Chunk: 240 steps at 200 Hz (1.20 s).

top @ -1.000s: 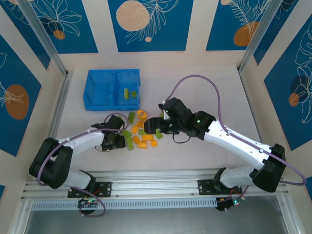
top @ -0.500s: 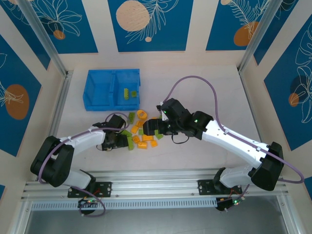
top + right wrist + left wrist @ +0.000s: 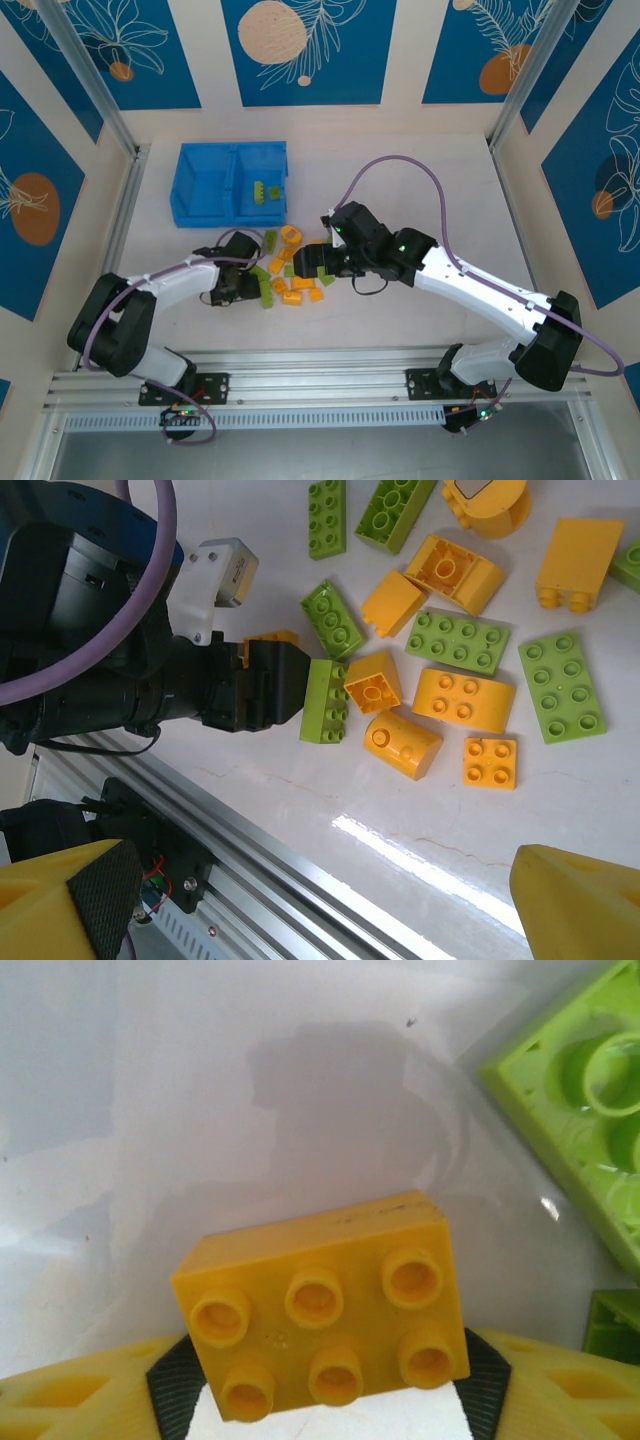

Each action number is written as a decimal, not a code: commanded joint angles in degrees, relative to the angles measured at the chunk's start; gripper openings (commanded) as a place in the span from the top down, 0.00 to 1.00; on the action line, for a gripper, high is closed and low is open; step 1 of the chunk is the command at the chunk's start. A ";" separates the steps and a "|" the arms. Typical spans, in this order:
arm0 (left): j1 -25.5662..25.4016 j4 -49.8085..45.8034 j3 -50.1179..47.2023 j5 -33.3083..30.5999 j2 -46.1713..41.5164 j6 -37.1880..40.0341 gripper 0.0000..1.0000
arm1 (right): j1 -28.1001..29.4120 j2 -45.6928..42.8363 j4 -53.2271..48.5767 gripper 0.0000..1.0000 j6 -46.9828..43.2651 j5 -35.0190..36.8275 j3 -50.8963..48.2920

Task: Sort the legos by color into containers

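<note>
Left jaws part open around a yellow lego [image 3: 325, 1310], right jaws wide open, empty, above scattered legos [image 3: 458, 640]

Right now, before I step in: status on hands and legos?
Right hand open, by the pile. Left hand pads flank a yellow brick, grip unconfirmed. Green brick in bin, right half; rest unsorted. Nothing blocking.

Left wrist view: lime green brick [image 3: 575, 1130] cut off by right edge. Right wrist view: round orange piece [image 3: 490, 505] cropped at top.
</note>
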 commanded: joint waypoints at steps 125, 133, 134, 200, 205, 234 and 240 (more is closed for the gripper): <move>0.17 2.59 3.79 -1.46 1.91 4.78 0.28 | 0.40 -0.67 -1.65 0.04 -0.03 0.91 0.72; 0.20 0.89 4.20 -1.59 1.16 5.86 0.29 | 0.35 -0.56 -1.38 0.04 -0.07 0.90 0.66; 0.18 0.65 4.26 -1.59 1.12 5.98 0.29 | 0.37 -0.55 -1.33 0.03 -0.09 0.91 0.68; 0.21 -1.27 5.11 -0.19 -0.11 9.84 0.29 | 0.39 1.05 -1.38 0.04 -0.38 0.00 2.22; 0.26 -0.82 5.20 0.38 0.38 9.99 0.28 | 0.33 1.06 -1.36 0.04 -0.34 -0.01 2.26; 0.26 -0.65 5.93 0.73 2.16 11.63 0.30 | 0.48 1.04 -1.87 0.04 0.03 0.00 2.42; 0.29 -1.15 6.07 0.52 2.48 11.88 0.32 | 0.44 0.89 -1.96 0.04 0.19 0.04 2.39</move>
